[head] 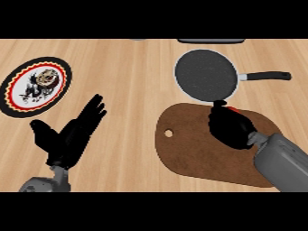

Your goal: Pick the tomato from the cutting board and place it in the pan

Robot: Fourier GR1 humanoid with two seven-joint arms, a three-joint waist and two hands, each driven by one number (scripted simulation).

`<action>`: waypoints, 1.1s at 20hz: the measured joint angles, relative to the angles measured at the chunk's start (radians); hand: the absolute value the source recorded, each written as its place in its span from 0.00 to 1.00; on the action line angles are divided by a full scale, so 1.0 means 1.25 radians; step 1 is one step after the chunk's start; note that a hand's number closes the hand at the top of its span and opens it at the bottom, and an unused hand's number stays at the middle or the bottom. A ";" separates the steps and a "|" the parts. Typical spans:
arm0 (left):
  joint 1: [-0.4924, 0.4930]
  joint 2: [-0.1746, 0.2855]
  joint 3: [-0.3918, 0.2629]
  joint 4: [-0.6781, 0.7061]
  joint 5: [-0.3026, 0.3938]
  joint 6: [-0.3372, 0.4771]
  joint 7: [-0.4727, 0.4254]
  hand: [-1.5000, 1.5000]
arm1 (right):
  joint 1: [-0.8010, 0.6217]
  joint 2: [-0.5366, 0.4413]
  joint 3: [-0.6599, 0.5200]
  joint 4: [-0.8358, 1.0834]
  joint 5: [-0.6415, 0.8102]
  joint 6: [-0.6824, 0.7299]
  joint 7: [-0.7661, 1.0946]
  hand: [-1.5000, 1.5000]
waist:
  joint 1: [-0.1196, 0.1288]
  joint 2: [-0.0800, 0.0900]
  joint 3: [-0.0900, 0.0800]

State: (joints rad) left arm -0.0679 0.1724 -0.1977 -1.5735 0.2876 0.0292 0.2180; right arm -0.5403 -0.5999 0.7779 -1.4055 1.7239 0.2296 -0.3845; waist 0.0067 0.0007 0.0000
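Note:
The tomato [233,109] shows only as a small red sliver on the brown cutting board [189,153], mostly hidden under my right hand [228,126]. That hand is over the board's far end with its fingers curled round the tomato. The dark speckled pan [206,74] sits just beyond the board, its black handle [269,76] pointing right. My left hand [73,133] stays open at the lower left, fingers up, away from the board.
A round decorated plate [35,87] with a black, red and yellow rim lies at the far left on the wooden counter [129,72]. A dark object [209,41] shows at the counter's far edge.

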 measured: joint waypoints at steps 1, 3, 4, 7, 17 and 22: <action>-0.003 -0.002 0.001 -0.002 0.002 -0.002 0.006 0.50 | -0.004 0.010 -0.002 0.013 0.009 -0.022 -0.006 1.00 | 0.000 0.000 0.000; 0.001 -0.002 0.004 -0.010 0.003 -0.006 0.012 0.50 | -0.010 0.022 -0.008 0.044 0.031 -0.070 -0.019 1.00 | 0.001 0.000 0.000; -0.004 -0.006 0.004 -0.007 -0.002 -0.003 0.015 0.50 | -0.012 0.023 -0.014 0.063 0.038 -0.104 -0.026 1.00 | 0.001 -0.001 0.000; -0.012 -0.020 0.008 0.013 -0.011 -0.005 0.004 0.50 | -0.020 0.046 -0.036 0.096 0.063 -0.158 -0.045 1.00 | 0.000 -0.001 -0.001; 0.025 -0.010 0.035 0.006 -0.005 -0.002 -0.011 0.50 | 0.212 0.229 -0.204 -0.020 -0.183 -0.096 0.064 1.00 | -0.049 -0.019 -0.014; 0.033 -0.002 0.046 0.005 -0.002 -0.004 -0.012 0.50 | 0.315 0.320 -0.274 -0.176 -0.333 -0.115 0.097 1.00 | -0.054 -0.016 -0.006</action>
State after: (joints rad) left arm -0.0264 0.1700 -0.1408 -1.5676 0.2850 0.0240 0.2026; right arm -0.1465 -0.2001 0.4358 -1.6250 1.3076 0.0854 -0.2632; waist -0.0614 -0.0191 -0.0072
